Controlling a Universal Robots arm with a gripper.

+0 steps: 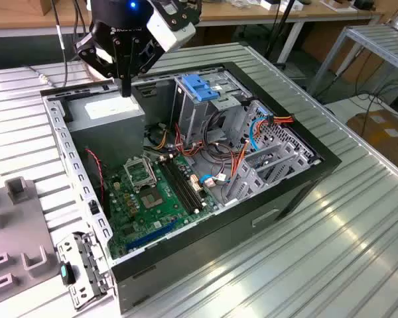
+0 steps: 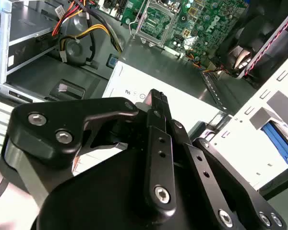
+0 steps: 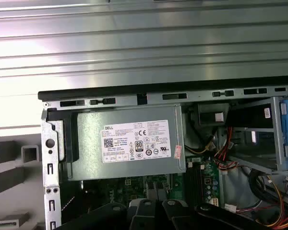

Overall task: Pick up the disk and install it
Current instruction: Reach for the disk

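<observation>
Black closed gripper [image 1: 126, 91] over grey power supply [image 1: 109, 118]

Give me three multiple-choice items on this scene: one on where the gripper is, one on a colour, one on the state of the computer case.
1. The gripper hangs above:
A) the green motherboard
B) the grey power-supply box
C) the bare table

2. The plastic top of the upright drive cage is:
A) red
B) yellow
C) blue

3. The computer case is:
A) open, its insides exposed
B) closed by a side panel
C) standing on end

Answers:
1 B: in the exterior view the gripper is right over the box, and the first wrist view looks down on the box's white sticker.
2 C: the cage's top is plainly blue in the exterior view.
3 A: the case lies flat with no panel over it, so its inside is in plain sight.
</observation>
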